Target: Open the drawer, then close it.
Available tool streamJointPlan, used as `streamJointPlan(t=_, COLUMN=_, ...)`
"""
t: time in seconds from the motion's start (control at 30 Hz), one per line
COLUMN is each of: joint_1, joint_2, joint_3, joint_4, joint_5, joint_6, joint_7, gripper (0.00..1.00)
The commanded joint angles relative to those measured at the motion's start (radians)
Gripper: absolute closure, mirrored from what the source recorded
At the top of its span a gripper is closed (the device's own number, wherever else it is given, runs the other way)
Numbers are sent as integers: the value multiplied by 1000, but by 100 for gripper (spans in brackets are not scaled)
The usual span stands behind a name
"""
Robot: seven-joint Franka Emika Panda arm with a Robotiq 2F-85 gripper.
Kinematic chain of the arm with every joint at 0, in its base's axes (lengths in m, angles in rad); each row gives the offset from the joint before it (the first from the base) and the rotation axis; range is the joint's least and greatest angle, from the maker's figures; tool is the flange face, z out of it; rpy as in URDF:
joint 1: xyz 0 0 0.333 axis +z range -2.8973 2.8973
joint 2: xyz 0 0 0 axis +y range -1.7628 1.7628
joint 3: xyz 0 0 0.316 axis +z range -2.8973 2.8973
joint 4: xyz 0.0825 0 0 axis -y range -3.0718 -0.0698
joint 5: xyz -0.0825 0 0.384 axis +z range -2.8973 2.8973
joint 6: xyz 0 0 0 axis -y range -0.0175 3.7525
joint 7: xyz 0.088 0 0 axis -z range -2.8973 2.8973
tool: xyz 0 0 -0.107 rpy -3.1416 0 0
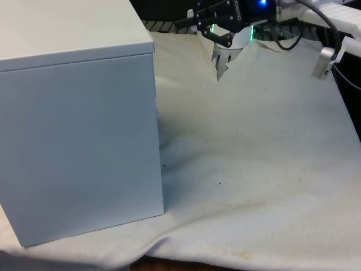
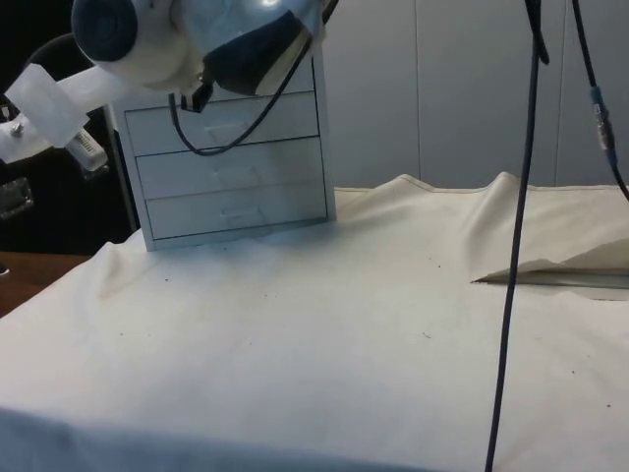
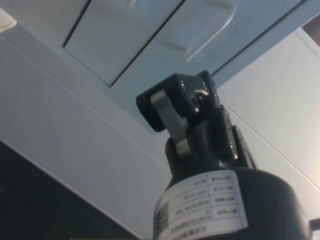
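Note:
A white chest of drawers [image 1: 79,124] stands at the front view's left, its plain side turned to that camera. In the side view its drawer fronts [image 2: 231,167] all sit flush, each with a shallow white handle. My black gripper [image 1: 185,22] hangs over the cloth at the table's far end, off to the right of the chest in the front view. In the wrist view the gripper [image 3: 185,115] sits close before a drawer front with its handle [image 3: 200,25], not touching it. My arm [image 2: 246,44] covers the chest's top in the side view.
The white cloth [image 1: 254,169] is rumpled, with a raised fold [image 2: 550,270] at the side view's right. Black cables [image 2: 516,246] hang down across the side view. The table's wooden edge [image 2: 25,275] shows beside the chest.

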Motion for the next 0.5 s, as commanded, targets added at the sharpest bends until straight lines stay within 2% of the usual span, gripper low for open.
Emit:
streamJointPlan(t=0.0, joint_1=5, joint_2=-13, joint_3=7, joint_4=-8, joint_5=4, joint_6=-11, joint_7=3, gripper=100)
streamJointPlan(t=0.03, joint_1=6, joint_2=-15, joint_3=12, joint_4=-8, joint_5=4, joint_6=-20, joint_7=4, gripper=100)
streamJointPlan(t=0.07, joint_1=1, joint_2=-5, joint_3=10, joint_4=0, joint_5=0, joint_6=-16, joint_7=3, gripper=100)
streamJointPlan(t=0.1, joint_1=8, joint_2=-20, joint_3=22, joint_4=-8, joint_5=5, joint_6=-36, joint_7=7, gripper=100)
streamJointPlan(t=0.33, joint_1=10, joint_2=-35, joint_3=66, joint_4=-7, joint_5=6, joint_6=-101, joint_7=20, gripper=100)
streamJointPlan(t=0.4, joint_1=5, joint_2=-30, joint_3=71, joint_4=0, joint_5=0, joint_6=-105, joint_7=22, gripper=100)
streamJointPlan(t=0.47, joint_1=10, joint_2=-40, joint_3=83, joint_4=-5, joint_5=6, joint_6=-124, joint_7=25, gripper=100)
